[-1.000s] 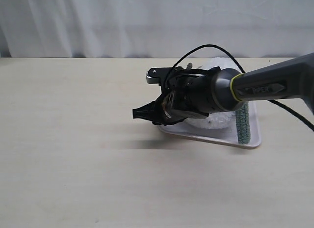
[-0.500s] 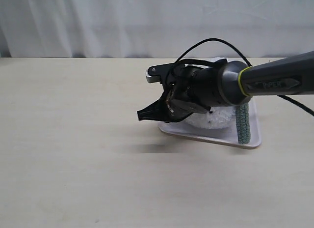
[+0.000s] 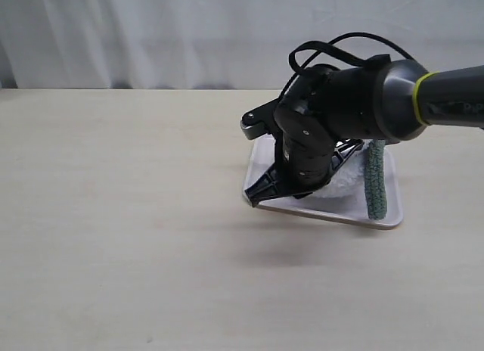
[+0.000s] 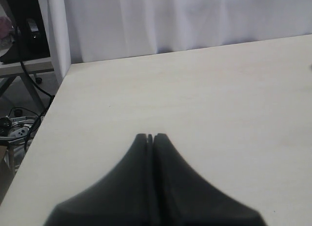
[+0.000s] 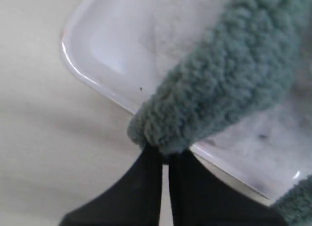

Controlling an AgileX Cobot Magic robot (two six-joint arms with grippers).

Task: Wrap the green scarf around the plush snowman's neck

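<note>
My right fingers are shut tight on one end of the green scarf. The fuzzy end sits right at their tips. From there the scarf goes up and away over the white tray. My right fingers point down, close to a corner of the tray.

From the side, my right arm bends down over the tray, which lies on the desk. Another part of the scarf lies flat along the right side of the tray. The snowman is in the tray too, just beside that part. My arm hides most of it, so I see only white fluff and I cannot see its neck.

My left fingers are pressed together with nothing in them. They hang over bare desk.
</note>
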